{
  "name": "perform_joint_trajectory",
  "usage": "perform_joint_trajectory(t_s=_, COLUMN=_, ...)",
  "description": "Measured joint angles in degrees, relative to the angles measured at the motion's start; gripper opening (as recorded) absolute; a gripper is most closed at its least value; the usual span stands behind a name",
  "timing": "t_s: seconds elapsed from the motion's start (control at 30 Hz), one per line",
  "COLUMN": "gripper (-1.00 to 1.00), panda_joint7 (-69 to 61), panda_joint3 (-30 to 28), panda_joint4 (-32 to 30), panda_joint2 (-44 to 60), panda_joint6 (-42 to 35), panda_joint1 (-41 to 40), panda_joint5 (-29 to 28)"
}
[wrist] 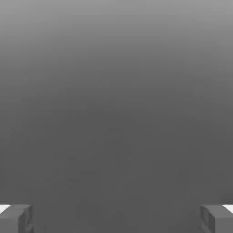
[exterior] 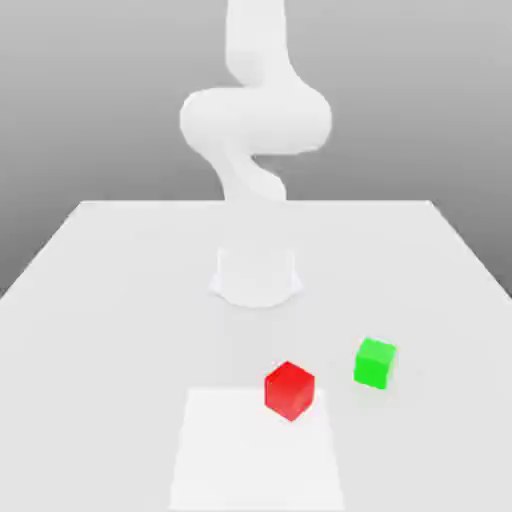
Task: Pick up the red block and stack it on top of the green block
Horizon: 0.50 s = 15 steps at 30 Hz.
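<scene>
While the arm [exterior: 255, 120] was reared up at the back of the table [exterior: 110, 270], I judged the job had not properly begun: this was the approach step, with nothing lifted. On the hand view I saw the gripper [wrist: 116, 220] spread as wide as it would go, one fingertip [wrist: 16, 218] in the lower left corner of the frame and the other in the lower right, with only grey emptiness between them. It had hold of nothing.

On the exterior view the red block [exterior: 289, 390] sat on the table in the lower middle of the frame, turned so that a corner faced the camera, resting at the upper edge of a paler square patch [exterior: 255, 455]. The green block [exterior: 375, 362] stood near it, to the right and a little higher in the frame, clearly apart from it.

My reading was that the next move called for swinging the hand out over the red block, turning the wrist so the fingers met flat faces and not corners, then descending to straddle it before closing.
</scene>
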State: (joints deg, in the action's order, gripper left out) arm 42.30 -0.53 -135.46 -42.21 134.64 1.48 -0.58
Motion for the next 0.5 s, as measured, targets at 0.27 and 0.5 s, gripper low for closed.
perform_joint_trajectory(t_s=0.27, gripper=0.0, panda_joint7=-14.19, panda_joint3=-2.36, panda_joint4=-13.76, panda_joint2=14.07, panda_joint6=10.86, panda_joint1=5.14, panda_joint5=-1.52)
perform_joint_trajectory(t_s=0.5, gripper=0.0, panda_joint7=-28.72, panda_joint3=-5.19, panda_joint4=-26.74, panda_joint2=27.84, panda_joint6=21.21, panda_joint1=10.16, panda_joint5=-2.02)
